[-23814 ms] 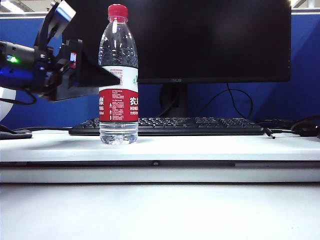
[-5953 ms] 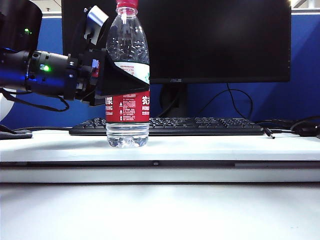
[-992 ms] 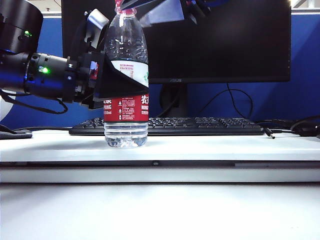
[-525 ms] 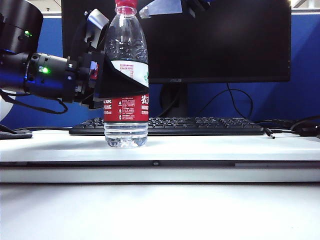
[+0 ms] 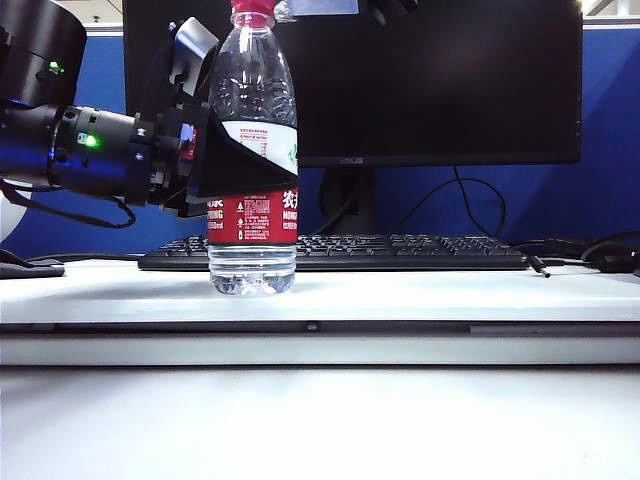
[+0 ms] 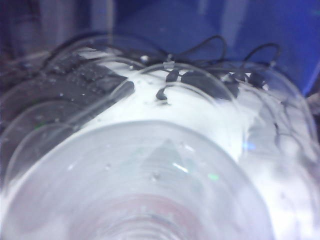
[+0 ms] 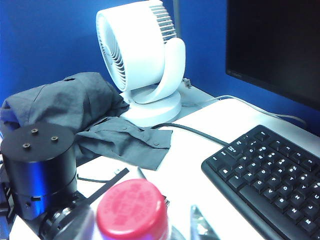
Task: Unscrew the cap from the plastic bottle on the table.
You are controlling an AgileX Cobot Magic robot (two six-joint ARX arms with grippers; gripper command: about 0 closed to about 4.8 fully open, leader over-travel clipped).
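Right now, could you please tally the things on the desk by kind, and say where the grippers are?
Bottle: 1, left gripper clamped on it
Cap: 1, right gripper beside it at the top edge
Keyboard: 1
Monitor: 1
Fan: 1
Grey cloth: 1
Total: 6

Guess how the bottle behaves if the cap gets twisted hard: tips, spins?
The plastic bottle looks tall with a narrow base, probably tippy. The left gripper clamps its middle, likely resisting spin. Thin clear walls may flex.
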